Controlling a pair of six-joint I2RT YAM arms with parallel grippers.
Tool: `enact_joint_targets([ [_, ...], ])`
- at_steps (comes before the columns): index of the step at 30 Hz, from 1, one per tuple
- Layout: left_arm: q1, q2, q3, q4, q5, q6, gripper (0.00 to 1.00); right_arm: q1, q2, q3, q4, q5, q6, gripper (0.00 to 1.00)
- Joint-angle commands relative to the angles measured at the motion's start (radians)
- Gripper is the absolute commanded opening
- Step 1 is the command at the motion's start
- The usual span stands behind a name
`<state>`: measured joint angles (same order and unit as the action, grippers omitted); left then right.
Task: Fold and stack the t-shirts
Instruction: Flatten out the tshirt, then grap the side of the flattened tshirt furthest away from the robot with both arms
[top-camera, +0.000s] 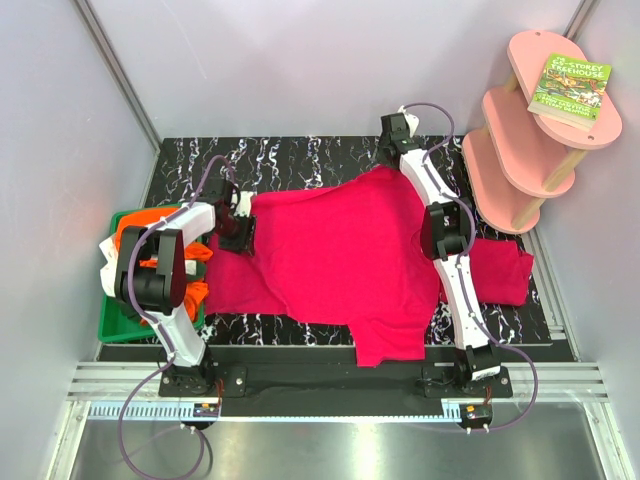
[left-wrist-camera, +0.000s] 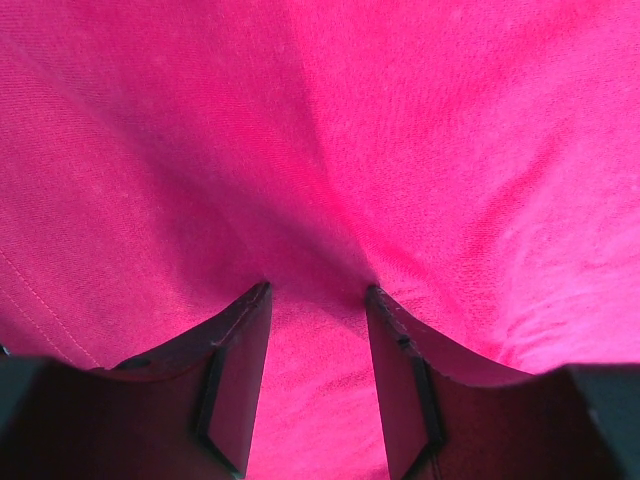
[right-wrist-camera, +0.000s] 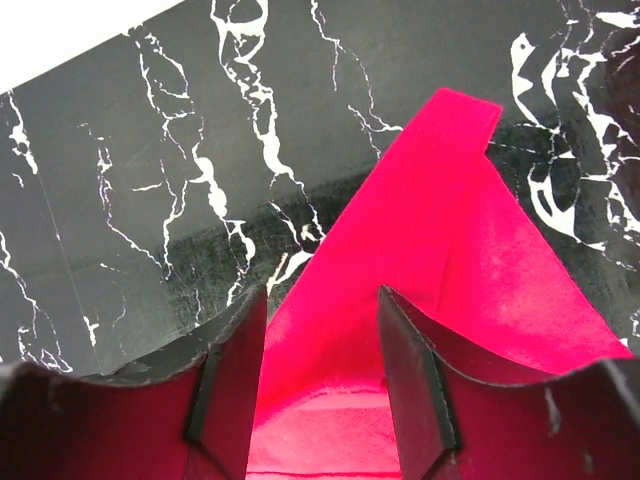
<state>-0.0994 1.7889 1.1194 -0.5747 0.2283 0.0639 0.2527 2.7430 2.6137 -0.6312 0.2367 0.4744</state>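
Note:
A crimson-pink t-shirt (top-camera: 340, 255) lies spread out across the black marble table (top-camera: 300, 160). My left gripper (top-camera: 238, 232) is at its left edge. In the left wrist view the gripper (left-wrist-camera: 318, 288) is open, its fingertips (left-wrist-camera: 255, 300) pressed into the cloth (left-wrist-camera: 400, 150), which puckers between them. My right gripper (top-camera: 390, 150) is at the shirt's far corner. In the right wrist view it (right-wrist-camera: 322, 290) is open, with a strip of the crimson cloth (right-wrist-camera: 440, 220) running between its fingers. A second crimson shirt (top-camera: 503, 270) lies at the right, partly under the right arm.
A green tray (top-camera: 115, 325) at the table's left edge holds orange (top-camera: 150, 218) and white (top-camera: 108, 272) shirts. A pink tiered shelf (top-camera: 525, 135) with a green book (top-camera: 570, 90) stands at the back right. Grey walls close in both sides.

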Motion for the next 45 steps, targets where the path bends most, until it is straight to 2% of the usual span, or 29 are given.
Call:
enact_joint_targets([
  [1, -0.005, 0.006, 0.022, -0.011, -0.001, 0.005, 0.49, -0.003, -0.137, -0.036, 0.011, 0.041, -0.022, 0.56],
  [9, -0.005, 0.017, 0.048, -0.011, 0.009, -0.001, 0.49, -0.078, -0.229, -0.132, 0.025, 0.176, -0.010, 0.56],
  [16, -0.005, 0.017, 0.042, -0.013, 0.005, 0.005, 0.49, -0.139, -0.120, -0.026, -0.011, 0.110, 0.015, 0.51],
  [23, -0.005, 0.024, 0.057, -0.024, 0.000, 0.008, 0.49, -0.145, -0.049, 0.040, -0.019, 0.041, 0.039, 0.49],
  [45, -0.005, 0.038, 0.057, -0.025, 0.028, 0.005, 0.49, -0.141, 0.014, 0.040, 0.044, -0.134, 0.079, 0.50],
])
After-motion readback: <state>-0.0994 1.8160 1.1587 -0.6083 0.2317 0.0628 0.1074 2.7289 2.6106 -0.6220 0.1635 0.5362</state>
